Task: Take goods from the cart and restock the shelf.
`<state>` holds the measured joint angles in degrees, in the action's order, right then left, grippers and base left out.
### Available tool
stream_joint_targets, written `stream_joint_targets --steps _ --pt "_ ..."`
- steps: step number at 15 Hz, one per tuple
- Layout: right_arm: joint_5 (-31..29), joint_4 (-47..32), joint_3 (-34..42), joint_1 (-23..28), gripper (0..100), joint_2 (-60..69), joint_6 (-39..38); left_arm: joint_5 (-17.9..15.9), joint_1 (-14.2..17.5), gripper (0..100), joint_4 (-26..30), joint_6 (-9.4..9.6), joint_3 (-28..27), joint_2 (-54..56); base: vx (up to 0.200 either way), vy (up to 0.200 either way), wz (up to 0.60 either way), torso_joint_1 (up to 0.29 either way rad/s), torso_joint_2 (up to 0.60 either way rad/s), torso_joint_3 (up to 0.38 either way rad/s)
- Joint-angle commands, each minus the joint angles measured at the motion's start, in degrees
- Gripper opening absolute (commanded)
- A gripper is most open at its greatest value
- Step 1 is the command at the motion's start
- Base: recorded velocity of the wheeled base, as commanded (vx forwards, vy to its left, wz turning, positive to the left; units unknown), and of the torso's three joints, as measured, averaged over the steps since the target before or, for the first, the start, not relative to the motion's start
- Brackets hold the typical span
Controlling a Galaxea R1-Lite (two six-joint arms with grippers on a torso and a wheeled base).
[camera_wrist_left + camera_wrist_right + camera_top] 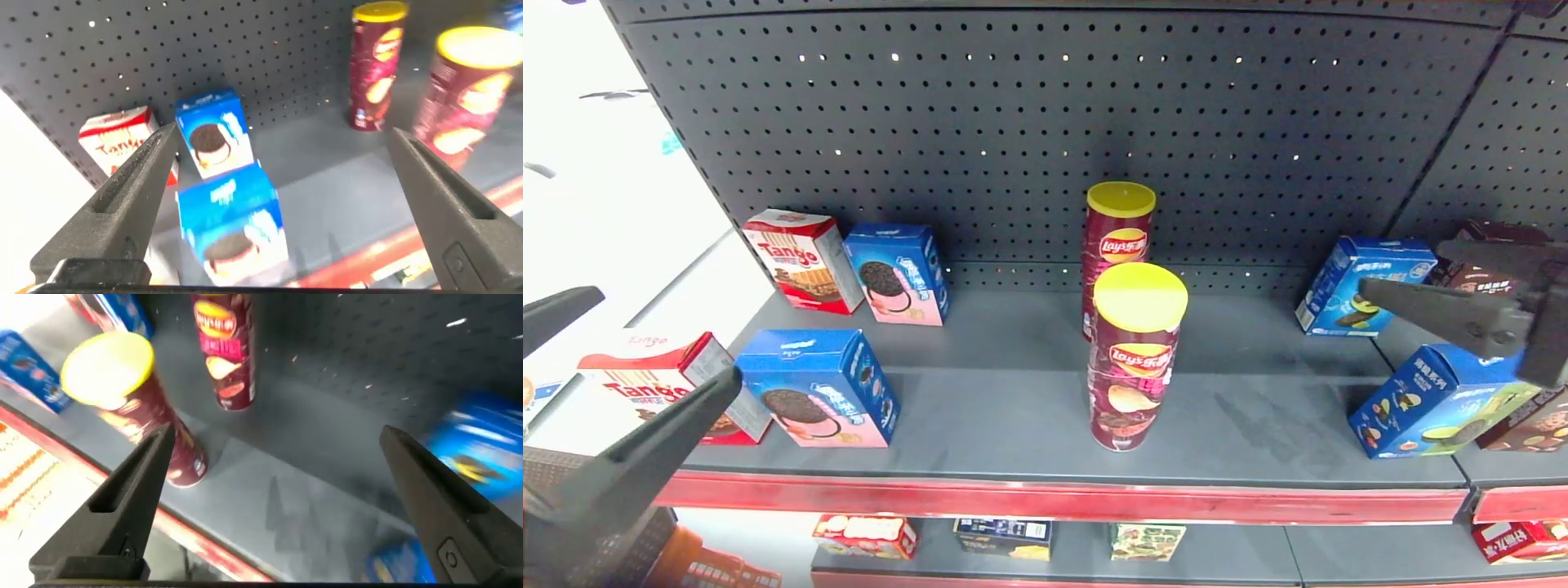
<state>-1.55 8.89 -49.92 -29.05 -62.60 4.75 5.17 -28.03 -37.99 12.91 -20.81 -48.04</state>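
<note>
left hand (670, 331) and right hand (1401, 263) both gaping, empty, up at the shelf (1013, 408). the mesh cart (613, 563) peeks low-left, under the left hand, well apart from the right. left arm's call, i'd judge.

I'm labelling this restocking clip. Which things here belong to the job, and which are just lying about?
Job:
shelf; front chip can; back chip can; blue cookie boxes; red wafer boxes; left gripper and right gripper, both open and empty.

Just about:
lower-shelf boxes; pegboard; brown boxes on the neighbouring shelf.
</note>
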Motion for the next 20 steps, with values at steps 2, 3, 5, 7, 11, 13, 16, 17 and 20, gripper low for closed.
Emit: stream_joint_targets --steps 2,3,5,7,11,13,16,17,20 --pt "-0.4 0.6 10.6 0.7 100 20.3 0.1 -0.1 -0.9 100 0.0 0.98 5.5 8.2 0.0 0.0 0.0 0.0 0.0 0.0" --pt "-0.6 0.3 13.8 0.9 100 25.7 0.1 -0.2 -1.2 100 0.0 2.47 7.4 9.1 0.0 0.0 0.0 0.0 0.0 0.0" --pt "-1.4 0.0 16.4 2.2 100 30.1 0.1 -0.2 -1.6 100 0.0 3.44 9.8 10.0 0.0 0.0 0.0 0.0 0.0 0.0" --pt "-1.6 -2.0 22.3 4.4 100 38.0 0.2 -0.2 -2.0 100 0.1 4.93 14.7 11.0 0.0 0.0 0.0 0.0 0.0 0.0" --pt "-2.3 -4.9 31.5 5.1 100 47.7 0.2 -0.1 -2.0 100 0.2 5.9 20.8 13.5 0.0 0.0 0.0 0.0 0.0 0.0" --pt "-2.2 -6.6 34.0 6.6 100 49.9 0.2 -0.1 -1.9 100 4.9 5.55 20.8 14.3 0.0 0.0 0.0 0.0 0.0 0.0" --pt "-2.2 -9.0 40.3 10.9 100 54.1 0.2 -0.1 -1.9 100 21.5 5.99 20.8 23.3 0.0 0.0 0.0 0.0 0.0 0.0" --pt "-2.2 -9.7 41.7 12.2 100 55.3 0.2 -0.1 -1.6 100 25.4 5.99 20.8 26.2 0.0 0.0 0.0 0.0 0.0 0.0" --pt "-4.5 -11.0 47.5 14.1 100 57.5 0.4 0.6 2.5 100 36.1 5.81 20.2 38.0 0.0 0.0 0.0 0.0 0.0 0.0"
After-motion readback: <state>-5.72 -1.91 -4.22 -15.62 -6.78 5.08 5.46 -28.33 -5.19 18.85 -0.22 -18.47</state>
